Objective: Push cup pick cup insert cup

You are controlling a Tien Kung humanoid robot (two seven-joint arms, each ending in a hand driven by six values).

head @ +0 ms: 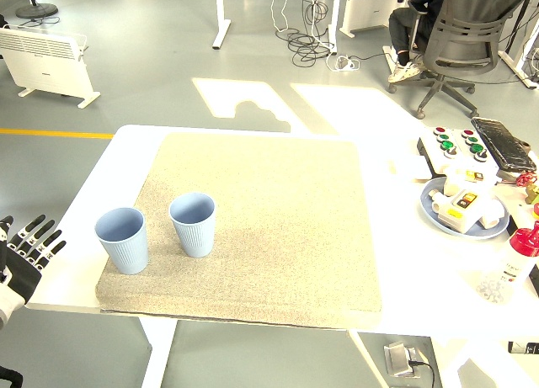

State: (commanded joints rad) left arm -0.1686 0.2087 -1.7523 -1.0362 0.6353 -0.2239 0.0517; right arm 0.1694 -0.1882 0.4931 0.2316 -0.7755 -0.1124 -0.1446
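I see only my left robot hand, low at the frame's left edge, fingers spread and pointing up-right, gripping nothing. No right arm shows.

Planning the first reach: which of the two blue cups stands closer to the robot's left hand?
The left cup, at the mat's near-left corner. The other cup stands farther right, away from the left hand.

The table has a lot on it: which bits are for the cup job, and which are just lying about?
For the job:
- left blue cup, upright
- right blue cup, upright
- left hand, open, at the table's left edge

Just lying about:
- beige mat under the cups
- button box
- plate of small items
- red-capped bottle
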